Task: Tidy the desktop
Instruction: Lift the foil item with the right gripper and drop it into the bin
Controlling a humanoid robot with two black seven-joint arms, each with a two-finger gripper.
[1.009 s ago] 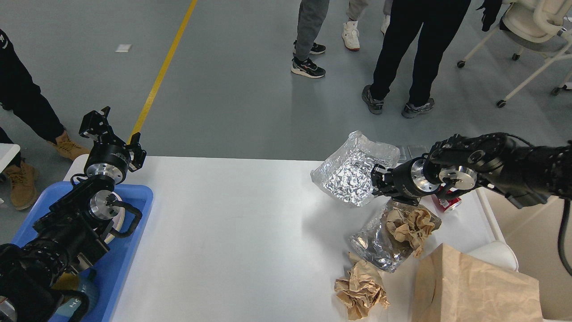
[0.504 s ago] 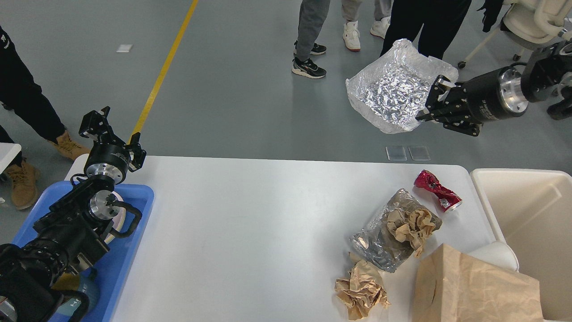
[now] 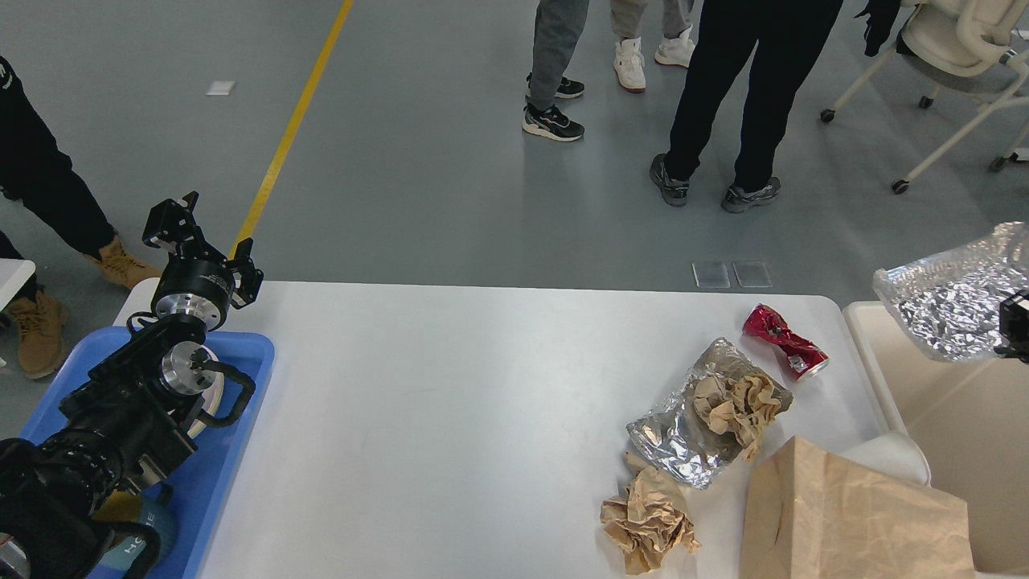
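The white desktop [image 3: 450, 418] fills the middle of the head view. On its right part lie a crushed red can [image 3: 784, 342], a flattened foil bag [image 3: 671, 438] with crumpled brown paper [image 3: 735, 402] on it, another brown paper wad [image 3: 649, 523] and a brown paper bag [image 3: 852, 515]. At the right edge, a crinkled foil tray [image 3: 949, 301] hangs in the air over the cream bin [image 3: 872, 346], with my right gripper [image 3: 1014, 323] shut on its right side; only a sliver of the gripper shows. My left gripper [image 3: 205, 241] is open and empty above the desktop's far left corner.
A blue tray [image 3: 241, 450] under my left arm holds a white round item [image 3: 215, 394]. Several people stand on the grey floor beyond the desk [image 3: 748, 96]. A wheeled chair [image 3: 957, 48] is at the far right, and a yellow floor line [image 3: 293, 121] at the left.
My right arm lifted the foil tray off the desk, then swung it right and down to above the cream bin, mostly leaving view. The left arm has not moved.
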